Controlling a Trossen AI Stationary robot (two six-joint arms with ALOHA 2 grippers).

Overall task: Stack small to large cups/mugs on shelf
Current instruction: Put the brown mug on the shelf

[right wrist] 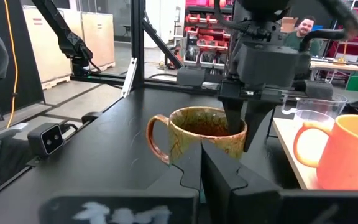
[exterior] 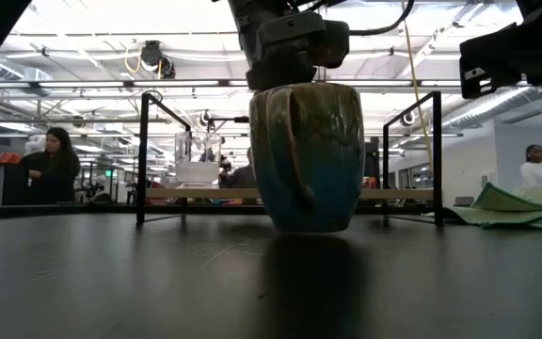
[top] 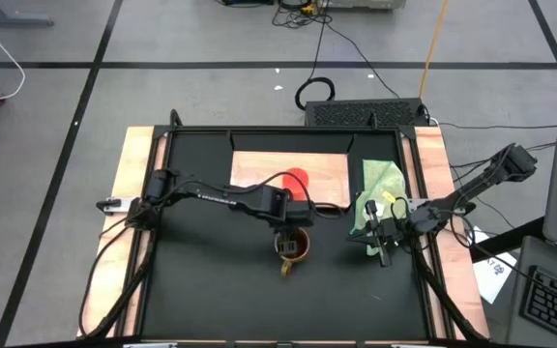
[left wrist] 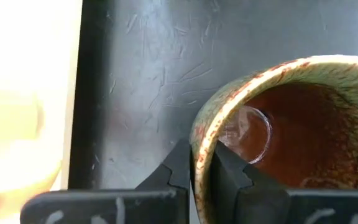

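From my remote station I see the black table (top: 211,280) filling the overhead view, with the shelf (top: 259,166), a light-wood board, lying at its far middle and the green cloth (top: 379,184) crumpled just to its right. The left arm (top: 211,196) reaches across from the left edge, its gripper (top: 293,232) over the brown mug (top: 295,246), which hangs upright barely above the bare table just in front of the shelf, handle pointing toward the near edge. In the left wrist view one finger (left wrist: 179,168) sits outside the mug's rim (left wrist: 247,74) and the other inside, clenched on the wall. The low view shows the mug's base just off the tabletop.

The right arm (top: 472,184) waits at the right side, its gripper (top: 383,240) near the cloth, fingers (right wrist: 194,165) pressed together on nothing and aimed at the mug.

The orange cup (top: 296,181) stands on the shelf, partly hidden under the left arm; the right wrist view shows it at the board's near edge with the clear glass cup (right wrist: 312,115) just behind it.

People (exterior: 53,165) show in the room beyond the table.
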